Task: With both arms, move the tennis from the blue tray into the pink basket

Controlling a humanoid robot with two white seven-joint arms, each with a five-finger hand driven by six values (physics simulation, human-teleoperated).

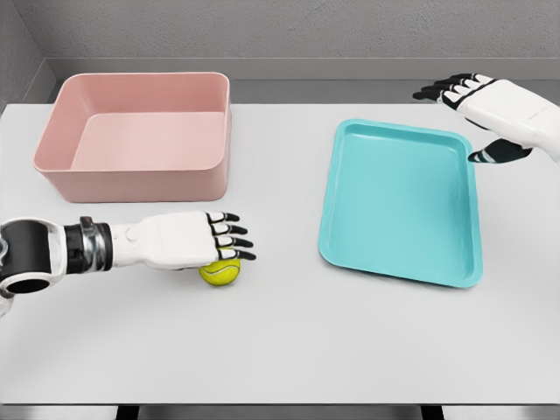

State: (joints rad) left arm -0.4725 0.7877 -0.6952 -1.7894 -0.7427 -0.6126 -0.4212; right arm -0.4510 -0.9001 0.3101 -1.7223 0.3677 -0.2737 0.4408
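the white rectangular table (289,341) is seen bearing a pink plastic basket (140,182) and a turquoise flat tray (404,203). the yellow-green tennis ball (221,272) is pressed under the left hand (188,240), fingers extended. the right hand (490,109) is held relaxed beyond the tray.

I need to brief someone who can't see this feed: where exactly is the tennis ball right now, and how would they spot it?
Start at the pink rectangular basket on the white table's far left. In front of it, the left hand reaches in, fingers extended; the yellow-green tennis ball sits on the table under its fingertips. It is the only small round thing, outside the flat turquoise tray.
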